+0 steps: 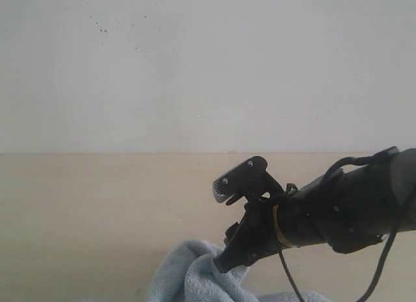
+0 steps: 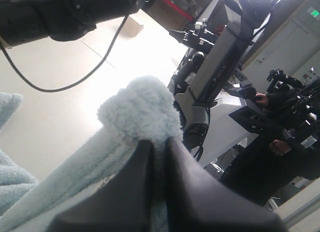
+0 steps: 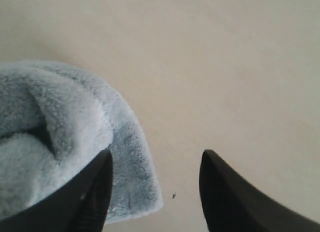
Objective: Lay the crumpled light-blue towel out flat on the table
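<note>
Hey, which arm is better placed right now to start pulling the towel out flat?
Left. The left gripper is pinched shut on a fold of the towel, so it could likely pull straight away. The right gripper is open at the towel's edge, gripping nothing.

One light-blue towel, one beige table, one white wall, two sets of jaws.
</note>
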### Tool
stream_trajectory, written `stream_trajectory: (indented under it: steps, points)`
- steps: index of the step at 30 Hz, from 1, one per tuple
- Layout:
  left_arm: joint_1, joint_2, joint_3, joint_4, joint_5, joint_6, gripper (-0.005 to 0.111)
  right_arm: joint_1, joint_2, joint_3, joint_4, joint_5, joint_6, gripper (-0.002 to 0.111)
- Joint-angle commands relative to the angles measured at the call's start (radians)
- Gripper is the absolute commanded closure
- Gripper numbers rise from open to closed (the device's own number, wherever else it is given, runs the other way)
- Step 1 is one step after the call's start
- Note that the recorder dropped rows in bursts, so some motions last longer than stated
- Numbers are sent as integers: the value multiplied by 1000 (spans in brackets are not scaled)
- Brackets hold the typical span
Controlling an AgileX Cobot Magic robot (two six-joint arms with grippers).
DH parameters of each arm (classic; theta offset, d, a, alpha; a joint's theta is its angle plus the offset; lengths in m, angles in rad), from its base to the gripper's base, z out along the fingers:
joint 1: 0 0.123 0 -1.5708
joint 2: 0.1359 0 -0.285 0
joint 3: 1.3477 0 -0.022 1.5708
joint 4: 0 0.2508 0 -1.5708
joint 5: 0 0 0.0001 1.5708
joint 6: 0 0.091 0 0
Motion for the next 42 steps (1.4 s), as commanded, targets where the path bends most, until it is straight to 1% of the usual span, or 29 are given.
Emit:
stream_trajectory:
  steps: [1, 8, 12, 23, 26, 32, 34, 35, 39, 42]
  points:
    - [-5, -5, -7, -7, 8, -5, 102, 0, 32, -7, 1, -42, 19, 57]
    - [-5, -5, -7, -7, 8, -5, 102, 0, 67, -7, 1, -8, 26, 57]
    - [-5, -5, -7, -7, 8, -5, 102, 0, 90, -7, 1, -48, 26, 57]
    - [-5, -5, -7, -7, 8, -5, 102, 0, 138, -23, 1, -75, 22, 58]
    - [-5, -5, -7, -7, 8, -5, 102, 0, 141, -43, 1, -92, 19, 66]
    - [-5, -5, -7, -7, 8, -5, 102, 0, 150, -53, 1, -97, 19, 96]
    - [-5, -5, -7, -7, 8, -5, 102, 0, 150, -53, 1, -73, 30, 104]
    - [-5, -5, -7, -7, 8, -5, 102, 0, 150, -53, 1, -45, 43, 106]
    - [-5, -5, -7, -7, 8, -5, 102, 0, 142, -53, 9, 104, 83, 106]
    - [-5, -5, -7, -7, 8, -5, 102, 0, 113, -53, 11, 149, 70, 106]
